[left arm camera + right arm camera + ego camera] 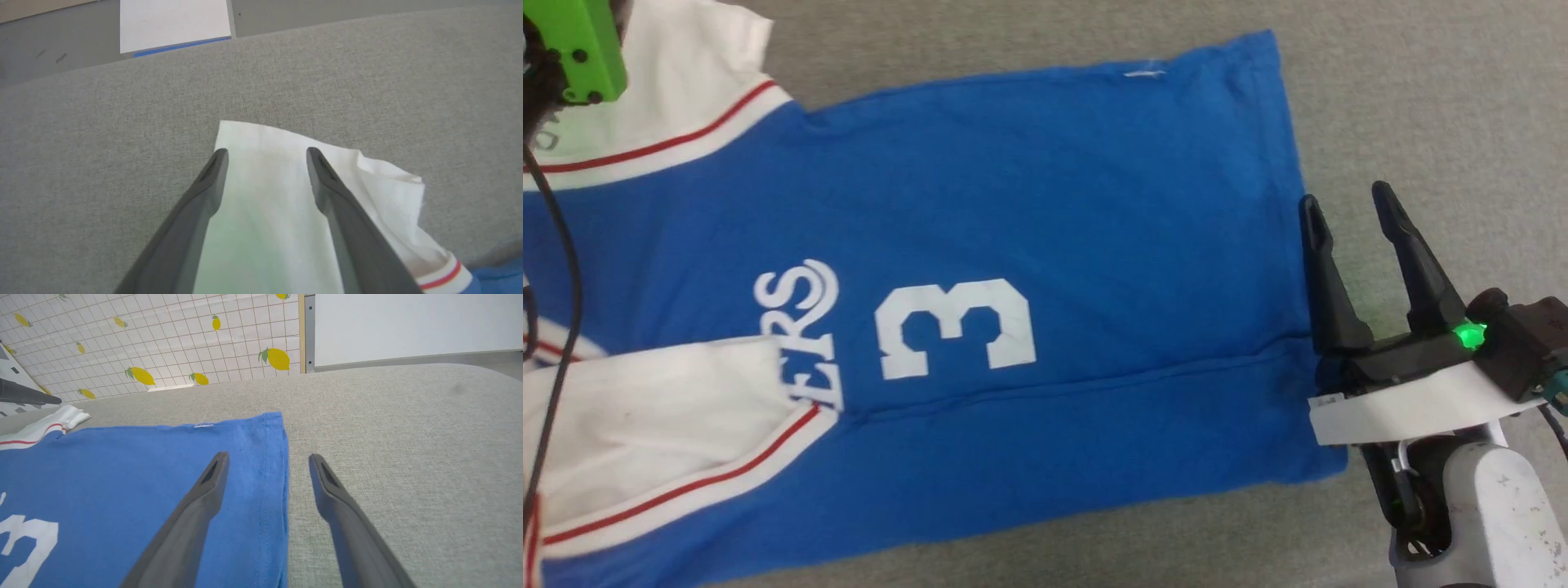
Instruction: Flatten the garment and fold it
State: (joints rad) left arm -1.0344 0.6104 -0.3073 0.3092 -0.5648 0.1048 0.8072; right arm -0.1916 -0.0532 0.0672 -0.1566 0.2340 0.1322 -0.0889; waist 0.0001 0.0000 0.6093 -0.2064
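On the grey cloth surface (1421, 82), the garment (1054, 204) lies spread sideways, number face up, with the hem (1294, 245) toward the robot's right and the sleeves toward its left.

**Gripper state.** The right gripper (1343, 200) has its jaws spread wide and holds nothing. In its wrist view it straddles the hem, one finger over blue cloth and the other over bare surface. The left gripper (265, 153) is likewise wide and empty, poised above the far sleeve (261, 228), which is bunched at its outer corner.

**Step in hand (judged).** Flattening is not complete. A ridge (1094, 380) runs lengthwise along the body, and the near sleeve (645, 392) is lapped over the chest, covering part of the lettering.

**Recommended procedure.**
1. Lower the right gripper until one finger slides under the hem. Pinch both layers together, not the top layer alone.
2. Close the left gripper on the far sleeve close to its free edge, clear of the bunched corner.
3. Draw the two holds apart gently, keeping the cloth low, so the ridge pulls out.
4. Turn the near sleeve outward before any fold is started.

**Caution.** A pull from one side alone is likely to drag the whole garment.
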